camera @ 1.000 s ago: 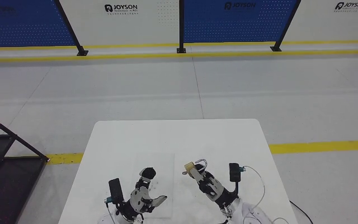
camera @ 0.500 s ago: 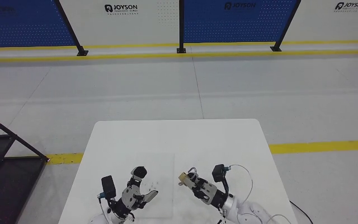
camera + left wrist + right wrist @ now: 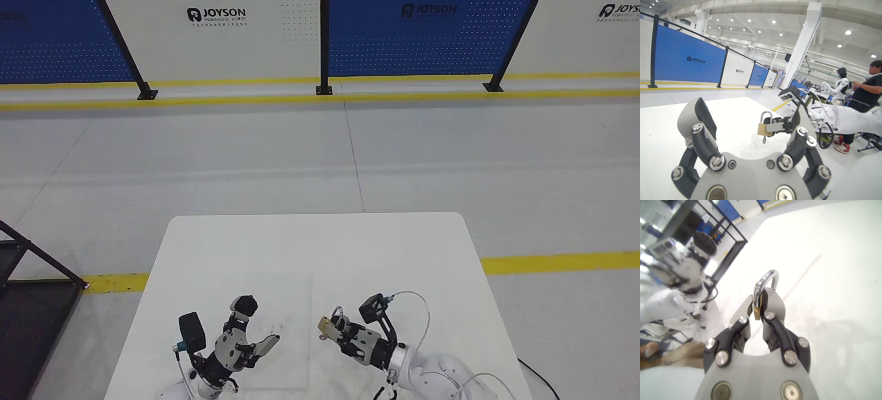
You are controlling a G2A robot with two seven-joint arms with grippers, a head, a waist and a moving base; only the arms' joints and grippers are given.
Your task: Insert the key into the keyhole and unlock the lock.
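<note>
White table (image 3: 320, 250), padlock (image 3: 764, 129) above, blue panels (image 3: 430, 35) behind

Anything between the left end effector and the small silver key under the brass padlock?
Nothing visible. The open left end effector faces the small silver key, which sticks out beneath the brass padlock gripped by the right end effector; only open air lies between them.
</note>
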